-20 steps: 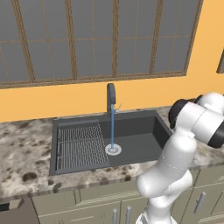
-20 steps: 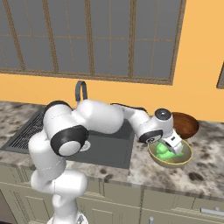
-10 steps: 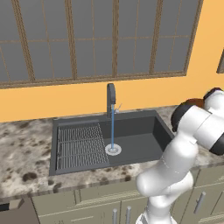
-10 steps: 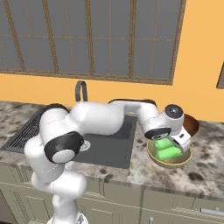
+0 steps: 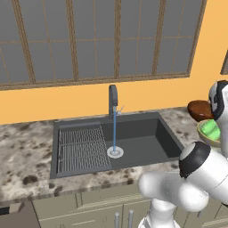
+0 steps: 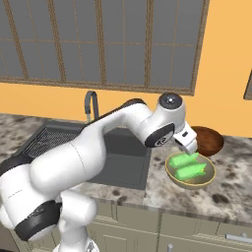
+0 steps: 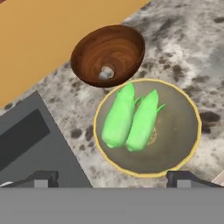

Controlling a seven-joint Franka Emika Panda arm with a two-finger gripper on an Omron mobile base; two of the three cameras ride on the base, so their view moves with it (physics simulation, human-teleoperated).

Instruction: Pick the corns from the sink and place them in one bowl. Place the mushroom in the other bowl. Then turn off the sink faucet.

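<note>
Gripper [image 7: 112, 178]: wide open, holding nothing, above the tan bowl [image 7: 188, 144].
Corns [image 7: 129, 119]: both in that bowl.
Risk: faucet [image 5: 113, 100] runs; your elbow could clip the bowls.

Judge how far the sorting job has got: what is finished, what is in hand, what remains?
Done: both corns lie side by side in the tan bowl, and the mushroom sits in the brown bowl. In hand: nothing; the gripper hangs open above the tan bowl. Left: water runs from the faucet into the sink, so it needs turning off.
</note>
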